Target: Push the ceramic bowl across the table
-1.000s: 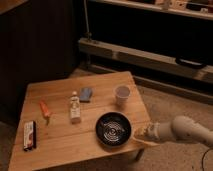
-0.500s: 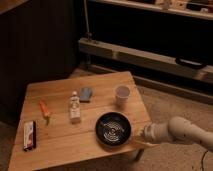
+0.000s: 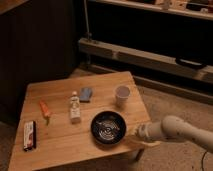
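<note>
The ceramic bowl (image 3: 108, 127) is black with pale rings inside and sits near the front right edge of the wooden table (image 3: 60, 145). My gripper (image 3: 134, 133) reaches in from the right at the end of a white arm (image 3: 175, 131), right beside the bowl's right rim at the table's edge. I cannot tell whether it touches the rim.
A small white cup (image 3: 122, 95) stands behind the bowl. A small bottle (image 3: 75, 108) and a blue object (image 3: 86, 94) are mid-table. An orange item (image 3: 45, 110) and a flat packet (image 3: 29, 135) lie at the left. Dark shelving runs behind.
The arm has moved a little to the left, bringing the gripper closer to the bowl's right rim. The bowl has moved a little to the left.
</note>
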Robot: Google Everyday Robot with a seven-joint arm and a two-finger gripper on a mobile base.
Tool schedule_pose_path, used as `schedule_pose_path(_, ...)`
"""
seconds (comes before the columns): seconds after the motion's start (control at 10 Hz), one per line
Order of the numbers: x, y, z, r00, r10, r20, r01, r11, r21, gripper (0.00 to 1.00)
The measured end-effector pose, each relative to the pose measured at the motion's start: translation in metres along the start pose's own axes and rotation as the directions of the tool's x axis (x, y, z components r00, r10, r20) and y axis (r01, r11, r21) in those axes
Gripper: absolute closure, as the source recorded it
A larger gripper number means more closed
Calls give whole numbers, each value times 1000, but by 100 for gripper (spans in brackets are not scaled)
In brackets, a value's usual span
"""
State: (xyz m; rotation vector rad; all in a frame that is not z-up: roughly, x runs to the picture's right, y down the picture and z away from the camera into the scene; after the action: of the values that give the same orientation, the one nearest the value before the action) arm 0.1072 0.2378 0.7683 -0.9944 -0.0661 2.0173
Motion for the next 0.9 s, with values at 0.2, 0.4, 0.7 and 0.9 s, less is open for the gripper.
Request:
schedule_pose_path(0.2, -1, 16, 13, 1000, -12, -15, 12, 1000, -10, 100)
schedule_pose_path(0.4, -3, 33, 30, 999, -26, -39, 25, 1000, -19, 100)
schedule_pose_path(0.7, -9, 62, 51, 996, -55, -65, 53, 998, -39, 100)
schedule_pose_path(0.9, -12, 79, 66, 994, -69, -84, 65, 997, -47, 100)
